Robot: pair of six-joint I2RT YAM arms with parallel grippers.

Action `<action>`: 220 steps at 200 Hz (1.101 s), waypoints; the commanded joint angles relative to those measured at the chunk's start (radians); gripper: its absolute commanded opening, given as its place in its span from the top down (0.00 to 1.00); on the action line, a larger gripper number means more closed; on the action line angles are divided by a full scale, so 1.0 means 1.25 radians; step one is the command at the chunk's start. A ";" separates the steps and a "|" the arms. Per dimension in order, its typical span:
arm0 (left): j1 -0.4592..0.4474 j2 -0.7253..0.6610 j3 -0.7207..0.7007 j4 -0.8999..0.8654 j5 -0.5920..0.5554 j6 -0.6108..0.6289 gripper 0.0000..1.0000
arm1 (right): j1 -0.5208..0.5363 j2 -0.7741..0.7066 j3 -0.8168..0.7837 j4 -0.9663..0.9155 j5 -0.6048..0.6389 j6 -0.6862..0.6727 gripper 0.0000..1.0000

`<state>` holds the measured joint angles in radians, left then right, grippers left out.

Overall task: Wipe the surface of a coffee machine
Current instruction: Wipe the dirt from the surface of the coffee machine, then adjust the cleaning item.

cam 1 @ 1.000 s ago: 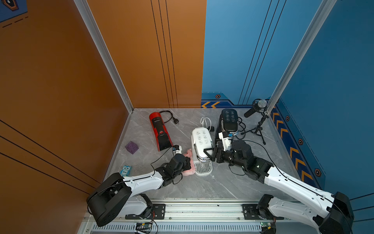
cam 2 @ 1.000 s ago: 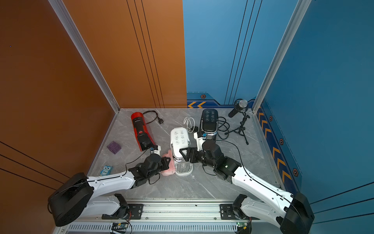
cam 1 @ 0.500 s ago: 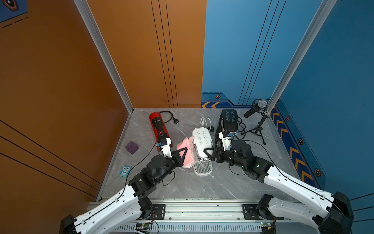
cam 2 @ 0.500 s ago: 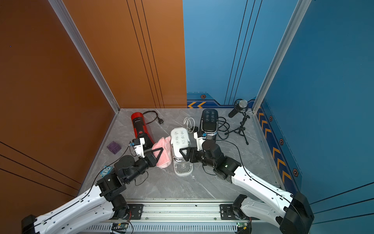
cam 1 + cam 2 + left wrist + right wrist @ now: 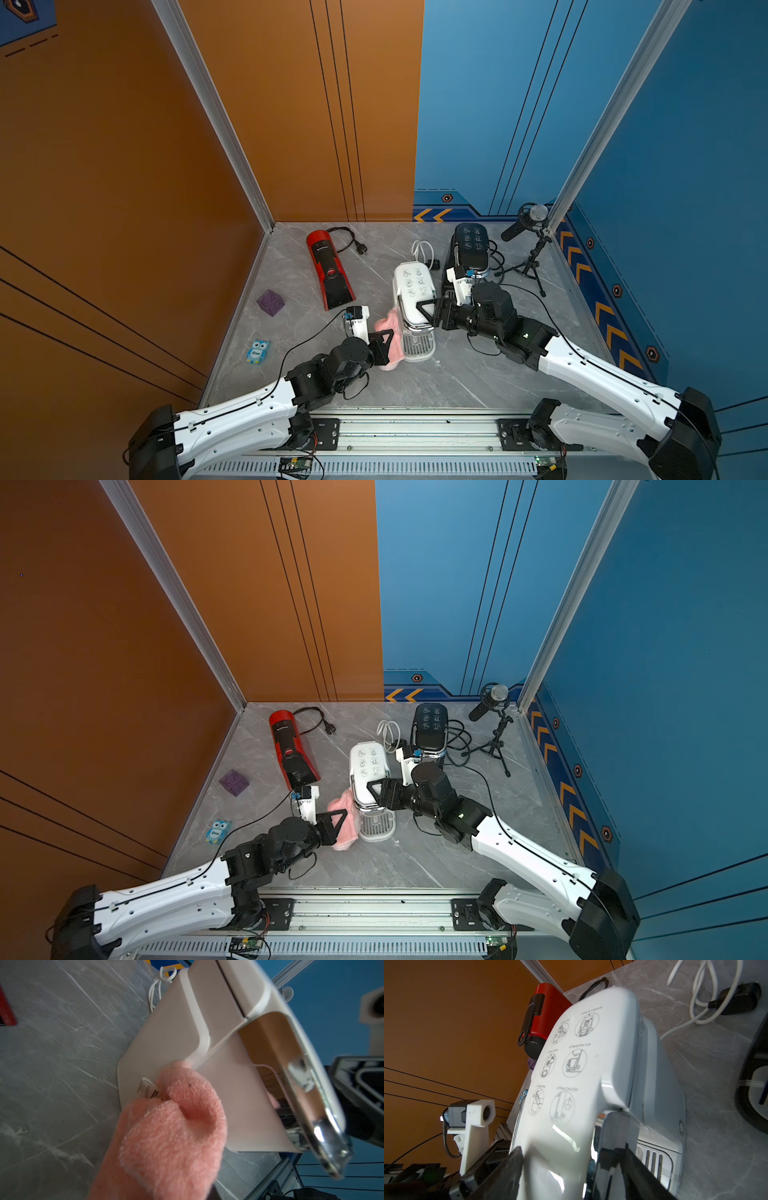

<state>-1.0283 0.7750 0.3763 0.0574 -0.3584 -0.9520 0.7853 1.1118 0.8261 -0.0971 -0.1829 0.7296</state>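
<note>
Top view: marbled tabletop (image 5: 457, 374), orange wall (image 5: 291, 124)

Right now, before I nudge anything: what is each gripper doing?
Left gripper: closed on the pink cloth.
Right gripper: jaws part open around the head of the white coffee machine.

The left arm (image 5: 232, 419) and the right arm (image 5: 602, 374) stand on black brackets on the silver rail (image 5: 415, 432); each has long white shells with small dark screw holes and thick black joints. At the end far from the rail, each wrist carries a white camera block (image 5: 362, 328) with a blue part, fed by a thin black cable (image 5: 309, 337). A small green light (image 5: 527, 335) glows on the right arm.
</note>
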 commanded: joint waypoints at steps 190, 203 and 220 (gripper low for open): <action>0.500 0.056 0.377 0.048 0.687 0.057 1.00 | -0.040 -0.012 0.252 -0.189 -0.212 -0.187 0.11; 0.501 0.100 0.392 0.102 0.728 0.019 1.00 | -0.041 0.013 0.252 -0.115 -0.257 -0.164 0.05; 0.495 0.132 0.418 0.107 0.741 0.016 1.00 | -0.041 0.043 0.259 -0.078 -0.270 -0.158 0.03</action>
<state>-0.4091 0.9001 0.8463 0.0425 0.4255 -0.8543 0.7383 1.1236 1.1221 -0.3492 -0.3973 0.5152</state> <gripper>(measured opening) 0.107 0.960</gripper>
